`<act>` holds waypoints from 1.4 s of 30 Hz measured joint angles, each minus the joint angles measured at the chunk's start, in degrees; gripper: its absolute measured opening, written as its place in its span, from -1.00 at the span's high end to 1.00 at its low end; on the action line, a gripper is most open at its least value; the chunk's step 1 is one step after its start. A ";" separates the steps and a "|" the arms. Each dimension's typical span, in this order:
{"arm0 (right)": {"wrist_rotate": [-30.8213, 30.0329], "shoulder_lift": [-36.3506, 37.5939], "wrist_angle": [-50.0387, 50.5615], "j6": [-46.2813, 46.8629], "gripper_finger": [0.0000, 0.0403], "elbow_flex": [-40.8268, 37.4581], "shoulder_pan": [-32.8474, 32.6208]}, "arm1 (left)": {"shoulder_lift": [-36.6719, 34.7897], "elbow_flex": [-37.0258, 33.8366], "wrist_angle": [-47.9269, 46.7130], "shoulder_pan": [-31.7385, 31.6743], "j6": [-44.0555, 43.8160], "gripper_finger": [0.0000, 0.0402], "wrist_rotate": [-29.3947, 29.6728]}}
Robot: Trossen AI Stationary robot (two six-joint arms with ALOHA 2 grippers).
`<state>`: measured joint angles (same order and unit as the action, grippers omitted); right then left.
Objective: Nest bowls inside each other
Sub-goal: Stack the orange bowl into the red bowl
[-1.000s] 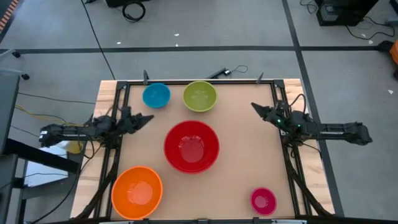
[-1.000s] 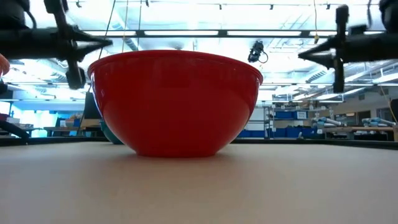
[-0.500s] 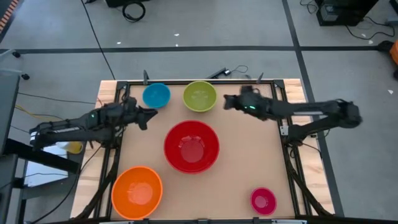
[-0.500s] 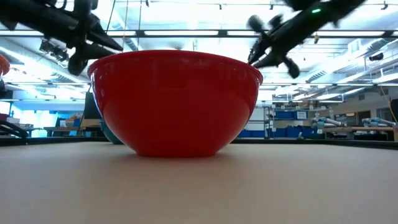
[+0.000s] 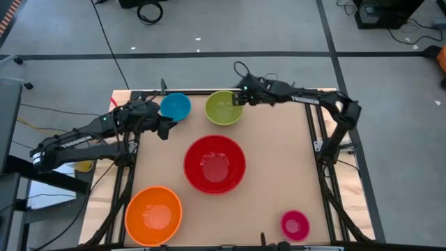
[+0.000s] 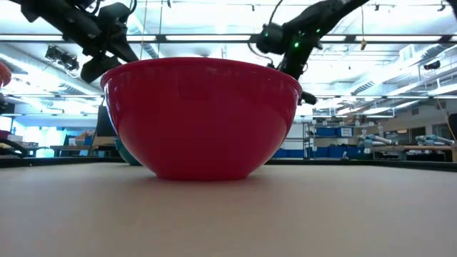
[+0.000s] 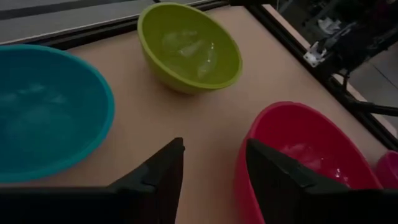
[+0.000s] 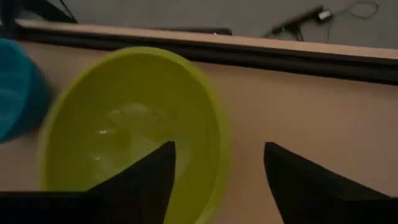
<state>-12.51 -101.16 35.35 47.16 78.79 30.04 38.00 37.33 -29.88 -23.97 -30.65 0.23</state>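
Observation:
Five bowls stand upright on their bases on the table: red in the middle, orange near left, pink near right, blue and lime green at the far edge. My left gripper hovers open just near-left of the blue bowl, between it and the red bowl. My right gripper hovers open over the green bowl's right rim, one finger above its hollow and one outside.
Black frame rails run along the table's sides and far edge. A cable with a plug lies on the floor beyond the far edge. In the low view the red bowl fills the middle and hides the bowls behind it.
Only my right arm has reached in from the table's side. My right gripper has swung far toward the far edge and leftward to the green bowl, tipping downward and opening. My left gripper has moved toward the blue bowl and opened. No bowl has moved.

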 joint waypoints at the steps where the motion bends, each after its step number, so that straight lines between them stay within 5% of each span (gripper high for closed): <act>1: 0.25 -1.12 1.27 -0.76 -0.29 0.78 0.80 | 0.00 0.02 -0.05 0.00 0.00 0.12 0.02; 9: 7.82 -6.24 0.34 -4.70 -0.32 1.87 3.80 | -0.07 0.02 0.02 0.02 0.00 0.12 0.97; 28: 9.72 -8.48 -2.22 -6.88 -0.28 1.89 2.05 | 2.72 0.08 1.08 0.02 -0.23 0.12 10.29; 33: 9.68 -8.48 -2.02 -7.24 -0.07 1.89 2.10 | 5.06 0.08 2.24 0.02 -2.61 0.12 10.22; 42: 9.58 -8.48 -1.31 -8.19 0.58 1.87 1.95 | 6.25 0.08 2.55 0.19 -5.15 0.12 7.26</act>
<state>-2.93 -109.65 34.04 38.96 80.66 31.99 44.25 37.41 -27.33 -23.77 -35.80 7.49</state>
